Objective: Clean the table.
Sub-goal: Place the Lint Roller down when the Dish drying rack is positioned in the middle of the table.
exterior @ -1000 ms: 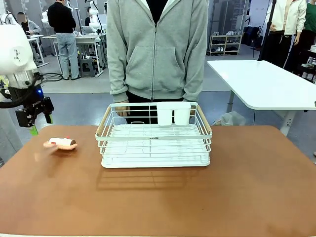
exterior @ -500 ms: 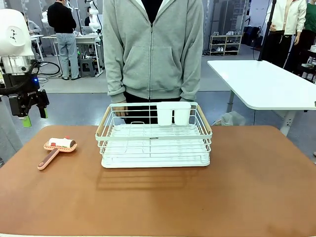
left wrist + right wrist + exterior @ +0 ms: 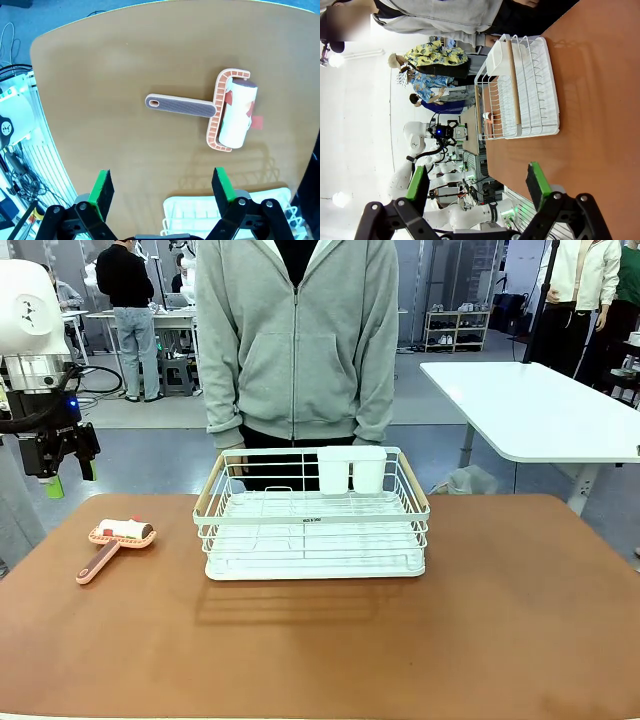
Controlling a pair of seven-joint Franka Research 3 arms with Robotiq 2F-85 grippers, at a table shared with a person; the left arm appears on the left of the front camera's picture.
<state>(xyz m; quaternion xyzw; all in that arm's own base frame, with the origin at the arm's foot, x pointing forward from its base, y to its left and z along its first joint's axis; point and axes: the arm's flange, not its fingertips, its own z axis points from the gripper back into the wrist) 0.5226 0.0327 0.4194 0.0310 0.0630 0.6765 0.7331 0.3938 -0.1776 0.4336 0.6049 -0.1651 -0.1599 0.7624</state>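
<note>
A white wire dish rack (image 3: 312, 515) is sitting on the large reddish-brown wood-look tabletop (image 3: 400, 640), toward its far edge, near the middle. A white two-compartment plastic caddy (image 3: 351, 469) is hanging inside the rack's far wall. An orange-framed lint roller with a brown handle (image 3: 112, 542) is lying on the tabletop left of the rack, apart from it. A person in a grey zip hoodie (image 3: 298, 340) is standing behind the rack.

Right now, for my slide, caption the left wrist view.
Open left gripper hovering above the reddish-brown wood-look table, orange-framed lint roller lying flat ahead, white wire rack at the edge.
</note>
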